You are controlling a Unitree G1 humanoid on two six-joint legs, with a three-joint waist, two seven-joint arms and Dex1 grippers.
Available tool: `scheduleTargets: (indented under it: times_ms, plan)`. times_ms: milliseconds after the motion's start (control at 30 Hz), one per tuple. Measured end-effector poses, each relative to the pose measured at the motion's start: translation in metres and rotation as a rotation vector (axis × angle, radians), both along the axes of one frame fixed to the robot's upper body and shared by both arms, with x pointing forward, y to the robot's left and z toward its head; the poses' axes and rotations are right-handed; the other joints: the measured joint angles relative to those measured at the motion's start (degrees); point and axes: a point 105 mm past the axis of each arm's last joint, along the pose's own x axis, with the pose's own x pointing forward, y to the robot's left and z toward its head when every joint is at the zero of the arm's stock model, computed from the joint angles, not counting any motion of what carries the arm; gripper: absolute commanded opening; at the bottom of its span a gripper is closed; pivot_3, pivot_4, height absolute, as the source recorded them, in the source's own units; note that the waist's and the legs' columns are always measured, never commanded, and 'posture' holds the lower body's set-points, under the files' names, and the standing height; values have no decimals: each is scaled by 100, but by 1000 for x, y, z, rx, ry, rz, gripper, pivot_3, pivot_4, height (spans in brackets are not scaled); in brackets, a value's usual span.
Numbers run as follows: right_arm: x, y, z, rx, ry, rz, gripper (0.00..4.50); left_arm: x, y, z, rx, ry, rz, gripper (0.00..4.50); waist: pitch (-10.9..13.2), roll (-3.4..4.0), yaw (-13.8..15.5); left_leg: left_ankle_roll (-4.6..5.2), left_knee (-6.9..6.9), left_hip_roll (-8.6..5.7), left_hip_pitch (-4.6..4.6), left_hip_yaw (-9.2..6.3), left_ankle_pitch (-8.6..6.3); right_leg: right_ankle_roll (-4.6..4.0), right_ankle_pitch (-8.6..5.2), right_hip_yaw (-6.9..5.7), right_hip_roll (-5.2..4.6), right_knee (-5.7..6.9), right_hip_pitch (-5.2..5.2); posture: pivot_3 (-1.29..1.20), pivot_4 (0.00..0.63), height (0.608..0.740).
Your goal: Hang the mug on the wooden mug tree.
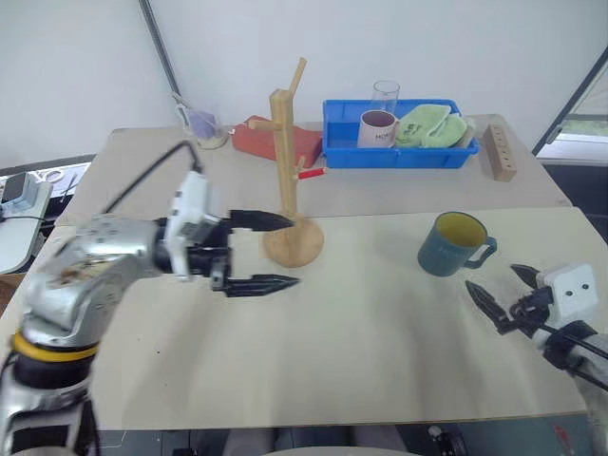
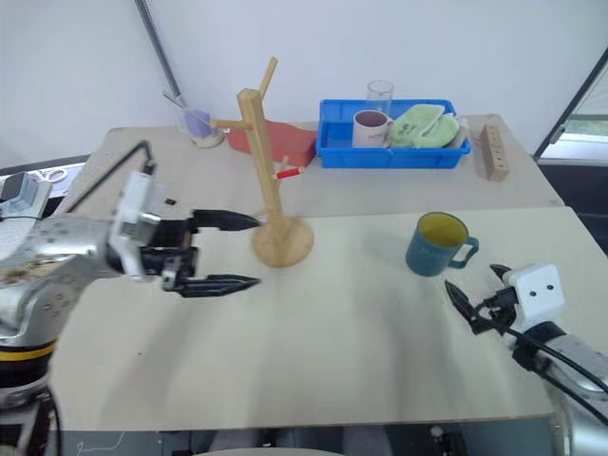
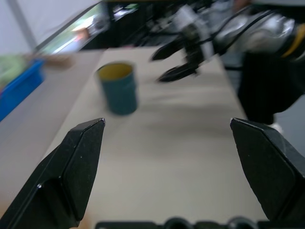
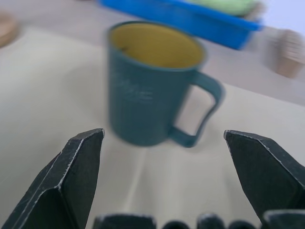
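Note:
The dark teal mug (image 1: 451, 245) with a yellow inside stands upright on the pale table, right of centre, its handle turned to the right. My right gripper (image 1: 491, 277) is open just in front of it, a short gap away, pointing at the mug (image 4: 147, 81) and touching nothing. The wooden mug tree (image 1: 285, 171) stands on its round base (image 1: 304, 249) mid-table, with a red-tipped peg. My left gripper (image 2: 256, 252) is open and empty, pointing right, with its fingertips close to the left side of the base. The left wrist view looks across to the mug (image 3: 117, 88) and the right gripper (image 3: 176, 59).
A blue bin (image 1: 399, 156) at the back holds a pale mug (image 1: 377, 128), a clear glass (image 1: 386, 93) and a green cloth (image 1: 432, 125). A red object (image 1: 275, 141) and a small cup (image 1: 204, 125) lie at the back left. A wooden block with holes (image 1: 500, 152) stands at the back right.

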Motion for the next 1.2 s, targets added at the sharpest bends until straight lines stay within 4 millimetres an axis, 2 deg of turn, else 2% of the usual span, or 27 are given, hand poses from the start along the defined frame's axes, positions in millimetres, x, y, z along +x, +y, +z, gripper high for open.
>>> scheduleTargets:
  times_ms: [167,267,400,533,767,1100,1200]
  plan:
    - [10,-15,-9,56,-13,-151,4480,3,-23,-14,17,-24,-96,4500,-4,6,-1,8,3,0,-4,-6,5,1,1,1,6,1,2,0,150,734]
    - [13,-20,-16,76,3,-183,4480,6,-31,-15,14,-36,-124,4500,-5,9,5,53,3,0,-6,-7,33,4,3,0,7,2,3,0,150,734]
    - [20,-24,-23,98,16,-204,4480,5,-38,-13,2,-56,-158,4500,-9,15,-2,60,3,0,-7,-11,37,7,4,1,10,2,5,0,150,734]
    - [27,-28,-28,123,26,-224,4480,6,-42,-15,-2,-56,-169,4500,-11,19,1,62,3,0,-11,-19,38,12,7,1,17,4,5,0,150,734]
    - [38,-25,-26,143,10,-229,4480,5,-45,-16,-3,-57,-181,4500,-14,25,-2,63,5,0,-16,-57,39,12,8,11,47,4,10,0,150,734]
    - [52,-25,-24,172,-2,-230,4480,6,-45,-14,2,-65,-187,4500,-16,29,-16,65,6,-6,-20,-68,40,12,8,105,104,11,12,0,150,734]
    - [56,-23,-26,182,10,-225,3645,7,-45,-14,5,-66,-185,4500,-16,29,-49,66,6,-7,-20,-67,41,12,9,121,111,11,12,0,150,734]
